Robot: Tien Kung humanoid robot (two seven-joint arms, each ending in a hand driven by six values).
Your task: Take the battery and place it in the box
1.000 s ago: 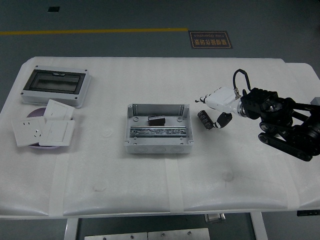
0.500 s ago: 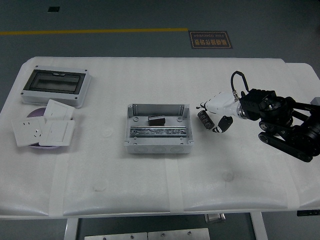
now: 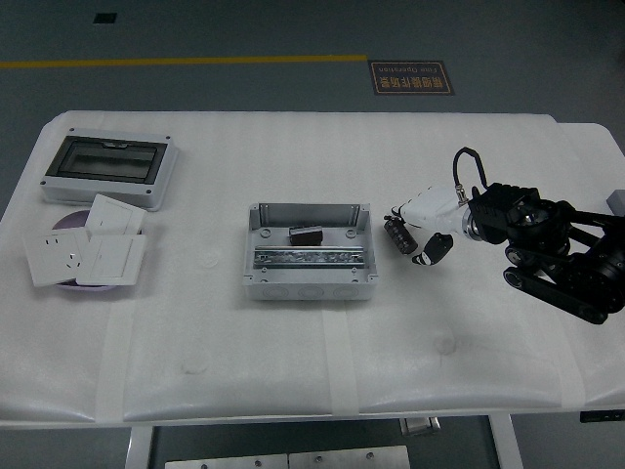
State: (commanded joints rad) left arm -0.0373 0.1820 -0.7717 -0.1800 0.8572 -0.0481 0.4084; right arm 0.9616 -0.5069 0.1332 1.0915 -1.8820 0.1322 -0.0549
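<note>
The right hand [image 3: 418, 227] is at the grasping step: its white fingers [image 3: 422, 207] are still open around the small dark battery [image 3: 396, 234], which sits at the fingertips, on the white bench [image 3: 293, 362]. The open grey box [image 3: 311, 251] lies just beyond the fingertips, already holding a small dark block [image 3: 306, 234]. The next move likely calls for gripping the battery, carrying it over the near wall and letting go inside.

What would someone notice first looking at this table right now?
The right hand draws the eye, its white fingers still open at a dark battery right of the open grey box at centre. At far left sits a windowed enclosure above a pile of white switch plates.
</note>
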